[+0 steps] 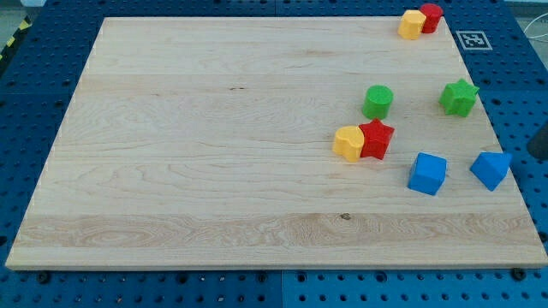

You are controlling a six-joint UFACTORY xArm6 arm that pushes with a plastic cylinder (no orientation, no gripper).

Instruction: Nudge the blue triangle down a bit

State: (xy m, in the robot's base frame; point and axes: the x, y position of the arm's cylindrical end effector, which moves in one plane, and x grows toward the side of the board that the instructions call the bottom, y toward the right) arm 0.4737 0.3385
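Note:
The blue triangle (pixel 491 169) lies near the board's right edge, low in the view. A blue cube (pixel 427 174) sits to its left, with a gap between them. A dark blurred shape at the view's right edge looks like my rod; its lower end, my tip (pixel 533 153), is just right of the blue triangle and slightly higher, off the board's edge and not touching the triangle. Most of the rod is cut off by the frame.
A red star (pixel 377 139) touches a yellow heart (pixel 348 142) left of the blue cube. A green cylinder (pixel 378 101) and a green star (pixel 459 97) lie above. A yellow block (pixel 412 24) and a red block (pixel 431 17) touch at the top right corner. The board's right edge (pixel 514 184) is close to the triangle.

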